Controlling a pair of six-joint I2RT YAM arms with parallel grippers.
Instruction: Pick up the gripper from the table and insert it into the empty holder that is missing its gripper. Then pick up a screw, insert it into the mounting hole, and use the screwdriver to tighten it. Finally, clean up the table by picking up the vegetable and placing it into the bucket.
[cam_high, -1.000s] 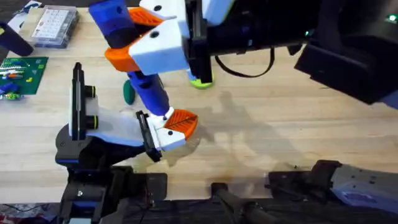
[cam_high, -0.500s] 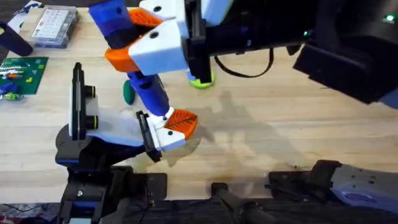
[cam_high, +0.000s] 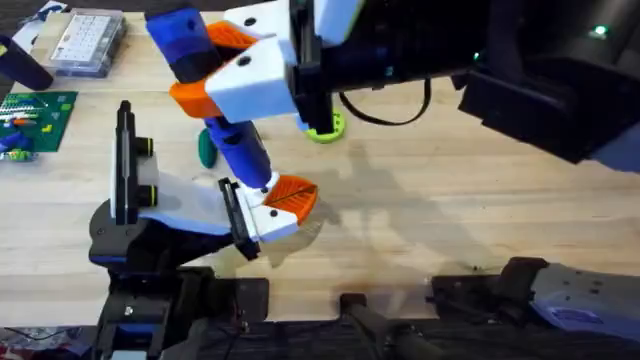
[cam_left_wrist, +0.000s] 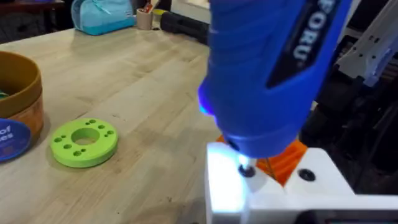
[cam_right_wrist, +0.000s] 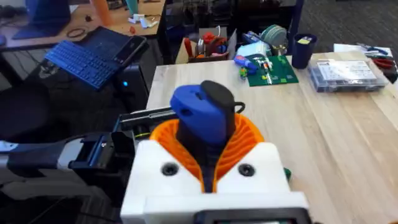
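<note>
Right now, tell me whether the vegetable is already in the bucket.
No: the vegetable lies on the table in the overhead view, beside the screwdriver.

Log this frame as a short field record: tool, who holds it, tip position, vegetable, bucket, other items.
tool: blue screwdriver, tilted
holder: right gripper, shut on its body
tip: at the white-and-orange mounted gripper, on its white part
vegetable: dark green piece on the table, beside the screwdriver
bucket: orange-tan cup near the lime-green ring
other: clear compartment box, green board
</note>
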